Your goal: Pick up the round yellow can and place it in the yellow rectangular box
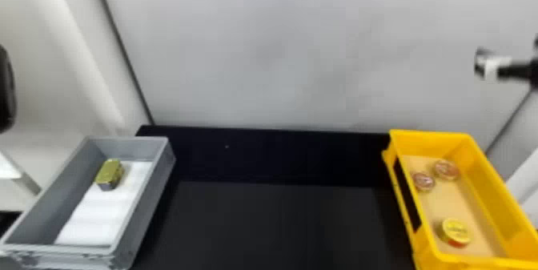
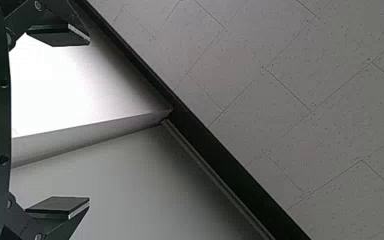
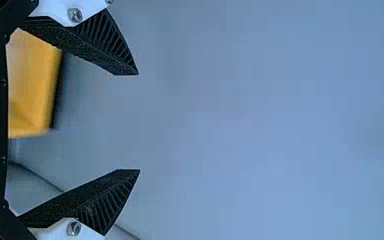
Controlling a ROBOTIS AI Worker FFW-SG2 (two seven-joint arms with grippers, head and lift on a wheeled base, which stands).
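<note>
R gripper (image 1: 482, 64) has jaws wide, w/ yellow box (image 1: 490, 181) lower than them. Round yellow can (image 1: 456, 230) in box, also below jaw lvl. L gripper (image 2: 88, 120): jaws wide too.

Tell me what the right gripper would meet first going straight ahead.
Most likely the plain pale wall panel. The right gripper is open and points at it in its wrist view, with nothing visible in between, though how far off the panel stands is unclear.

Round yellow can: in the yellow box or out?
In. The round yellow can sits on the tan bottom of the yellow box, within its walls.
</note>
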